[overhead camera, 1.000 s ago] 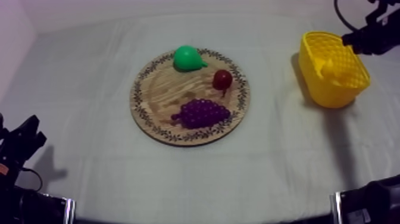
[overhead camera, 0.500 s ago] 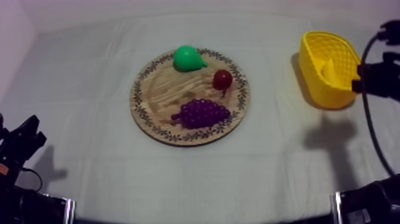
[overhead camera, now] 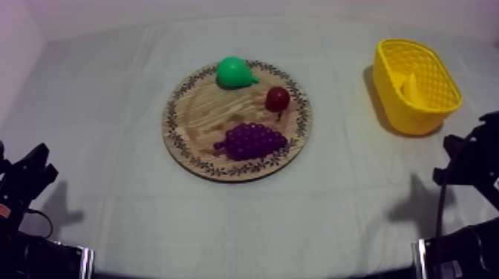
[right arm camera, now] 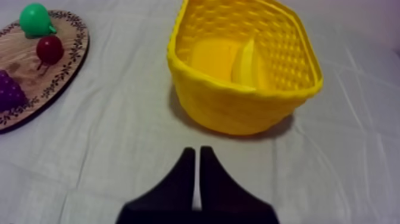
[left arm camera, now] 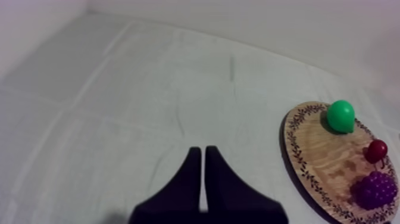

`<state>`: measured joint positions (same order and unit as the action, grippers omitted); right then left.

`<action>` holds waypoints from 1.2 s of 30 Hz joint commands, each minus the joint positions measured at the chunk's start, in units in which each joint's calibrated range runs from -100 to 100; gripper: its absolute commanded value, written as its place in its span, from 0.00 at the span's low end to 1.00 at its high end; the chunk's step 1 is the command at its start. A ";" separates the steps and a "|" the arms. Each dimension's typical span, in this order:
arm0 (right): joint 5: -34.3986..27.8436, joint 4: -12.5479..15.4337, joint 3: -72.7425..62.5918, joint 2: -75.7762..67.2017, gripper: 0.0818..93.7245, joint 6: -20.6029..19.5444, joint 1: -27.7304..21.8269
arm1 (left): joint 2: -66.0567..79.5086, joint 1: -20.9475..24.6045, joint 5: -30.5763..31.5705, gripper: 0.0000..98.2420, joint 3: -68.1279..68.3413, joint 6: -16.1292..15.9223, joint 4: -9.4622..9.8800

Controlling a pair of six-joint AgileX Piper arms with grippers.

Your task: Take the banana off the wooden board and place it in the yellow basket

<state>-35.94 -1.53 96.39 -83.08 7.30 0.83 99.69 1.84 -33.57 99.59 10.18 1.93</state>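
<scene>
The banana [overhead camera: 411, 84] [right arm camera: 245, 62] lies inside the yellow basket [overhead camera: 386, 85] [right arm camera: 226, 101] at the table's right. The round wooden board [overhead camera: 194, 122] [left arm camera: 309, 161] [right arm camera: 18, 65] sits mid-table with a green pear [overhead camera: 235, 72] [left arm camera: 340, 116] [right arm camera: 34, 18], a small red fruit [overhead camera: 278, 98] [left arm camera: 376, 150] [right arm camera: 49, 49] and purple grapes [overhead camera: 254, 141] [left arm camera: 375, 189] [right arm camera: 9, 92] on it. My right gripper [overhead camera: 457, 159] [right arm camera: 197, 154] is shut on nothing, on the near side of the basket. Over bare cloth left of the board, my left gripper [overhead camera: 33, 169] [left arm camera: 199, 152] is shut and empty.
Grey-white cloth [overhead camera: 111, 89] covers the table, with open room between board and basket and all along the front. The arm bases [overhead camera: 44, 260] [overhead camera: 460, 256] sit at the front corners.
My right arm has drawn back from over the basket toward the table's front right. The banana stays in the basket. The left arm has not moved.
</scene>
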 commanded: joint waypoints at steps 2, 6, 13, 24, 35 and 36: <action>0.09 1.51 2.49 -4.68 0.00 1.63 -0.61 | 0.05 0.01 0.02 0.00 -0.04 0.00 0.00; -1.01 2.26 3.26 -7.57 0.00 2.02 -0.92 | 0.05 0.01 0.02 0.00 -0.04 0.02 0.00; -3.80 2.37 3.05 -12.05 0.00 1.04 -0.87 | 0.05 0.01 0.02 0.00 -0.04 0.01 0.00; -2.59 2.46 3.36 -12.58 0.00 2.13 -0.60 | 0.05 0.01 0.02 0.00 -0.04 0.03 0.00; -2.45 2.48 3.39 -12.59 0.00 3.05 -0.60 | 0.05 0.01 0.02 0.00 -0.04 0.05 0.00; -2.44 2.48 3.39 -12.59 0.00 3.06 -0.60 | 0.05 0.01 0.02 0.00 -0.04 0.05 0.00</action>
<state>-38.45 0.89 99.74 -95.63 10.40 0.22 99.69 1.84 -33.55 99.59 10.21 1.93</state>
